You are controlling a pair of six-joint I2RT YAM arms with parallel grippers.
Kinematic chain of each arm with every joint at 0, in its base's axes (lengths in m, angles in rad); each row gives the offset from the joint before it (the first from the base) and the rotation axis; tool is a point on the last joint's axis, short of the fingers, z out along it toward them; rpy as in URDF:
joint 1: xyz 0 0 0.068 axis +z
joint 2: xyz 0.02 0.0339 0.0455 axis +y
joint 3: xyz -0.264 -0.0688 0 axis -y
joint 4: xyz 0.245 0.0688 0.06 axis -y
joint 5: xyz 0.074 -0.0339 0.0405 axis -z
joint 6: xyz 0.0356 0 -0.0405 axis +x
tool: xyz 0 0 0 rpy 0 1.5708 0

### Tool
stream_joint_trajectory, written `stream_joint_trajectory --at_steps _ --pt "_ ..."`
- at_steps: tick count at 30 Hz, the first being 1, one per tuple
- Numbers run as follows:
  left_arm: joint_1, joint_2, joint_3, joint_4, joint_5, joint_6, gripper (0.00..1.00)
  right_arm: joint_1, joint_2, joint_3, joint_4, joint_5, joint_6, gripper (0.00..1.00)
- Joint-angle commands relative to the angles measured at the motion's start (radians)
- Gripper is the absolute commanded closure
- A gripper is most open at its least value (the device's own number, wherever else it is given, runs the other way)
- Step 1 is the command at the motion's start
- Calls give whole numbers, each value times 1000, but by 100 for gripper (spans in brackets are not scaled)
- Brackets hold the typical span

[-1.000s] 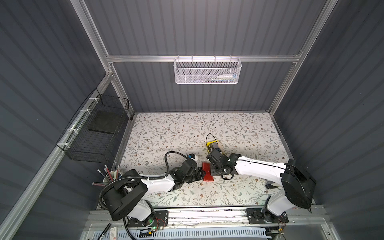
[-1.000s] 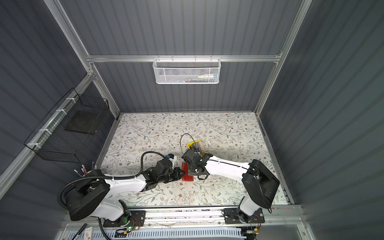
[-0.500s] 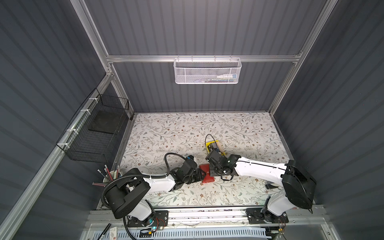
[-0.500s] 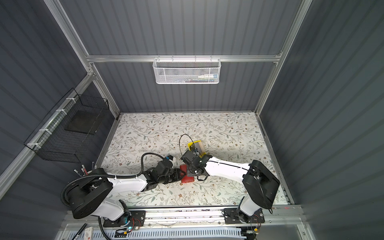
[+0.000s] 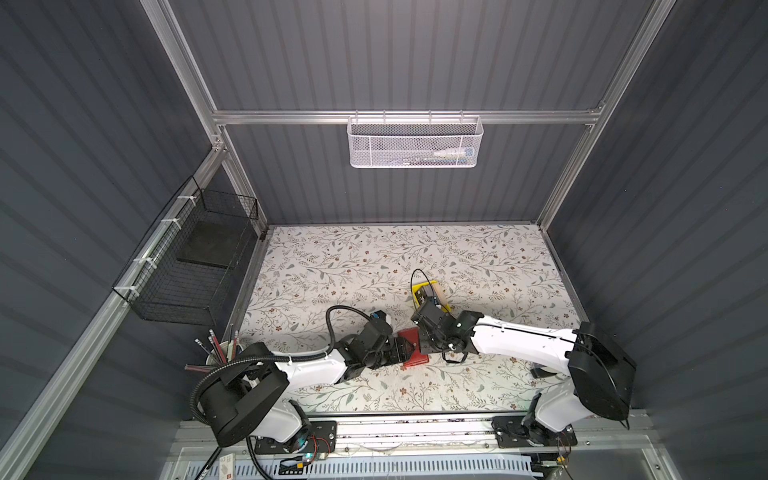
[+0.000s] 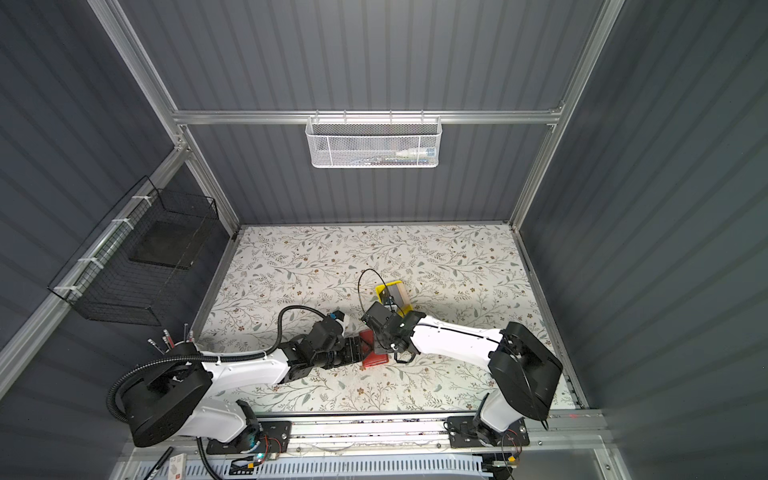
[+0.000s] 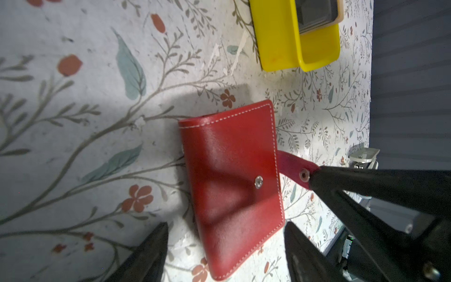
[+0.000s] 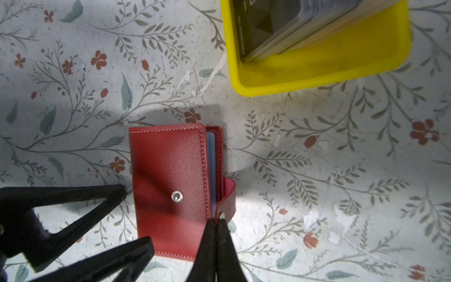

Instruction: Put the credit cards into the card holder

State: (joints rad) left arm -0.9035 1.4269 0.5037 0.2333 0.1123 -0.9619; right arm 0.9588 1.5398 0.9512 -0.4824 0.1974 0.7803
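The right gripper point(image 8: 216, 221) pinches the strap tab point(image 8: 229, 193) of the card holder point(image 8: 168, 185); the left gripper point(image 7: 225, 224) fingers stand apart astride it.

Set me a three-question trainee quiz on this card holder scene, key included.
1. Fill in: the right tool is shut on the ____ of the card holder.
2. The credit cards are: A) stacked in the yellow tray B) in the card holder C) in the right tool.
3. True or false: the left tool is clamped shut.
Key: 1 strap; 2 A; 3 false, its jaws stand apart.
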Motion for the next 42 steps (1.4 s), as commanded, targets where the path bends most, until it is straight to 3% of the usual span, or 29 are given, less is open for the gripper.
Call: stream_joint_trajectory --at_steps 1,20,33,42 --pt "3 9 18 38 50 23 18 13 -33 1 -37 48 -9 96" --pt "15 -13 31 56 82 6 0 52 -119 46 -126 127 -10 97" --pt "37 22 67 90 128 15 1 66 -139 75 -157 164 -28 97" --pt "44 42 87 61 123 18 11 70 -142 95 -170 169 -36 97"
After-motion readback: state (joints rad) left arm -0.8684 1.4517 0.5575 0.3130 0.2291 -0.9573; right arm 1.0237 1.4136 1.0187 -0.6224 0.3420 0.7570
